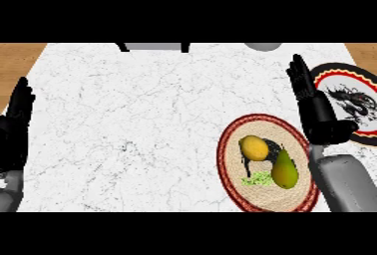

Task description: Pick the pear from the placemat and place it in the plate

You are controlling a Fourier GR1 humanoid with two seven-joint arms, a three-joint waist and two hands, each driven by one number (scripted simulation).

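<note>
A green-brown pear [285, 170] lies on the round woven placemat [237, 174] with a red rim, at the lower right of the counter. Beside the pear, up and to the left, lies a yellow lemon-like fruit [253, 147]. The plate [346, 82], white with a red, yellow and black rim and a black dragon drawing, sits at the far right edge. My right hand [315, 107] is open with straight fingers pointing up, between the placemat and the plate, partly covering the plate's left rim. My left hand [16, 124] is open at the left edge, fingers up, resting.
The white marble counter [140, 119] spreads across the view, with wooden floor showing at both upper corners. A grey rounded object [264, 46] and a dark-framed grey object [153, 47] stand at the counter's far edge.
</note>
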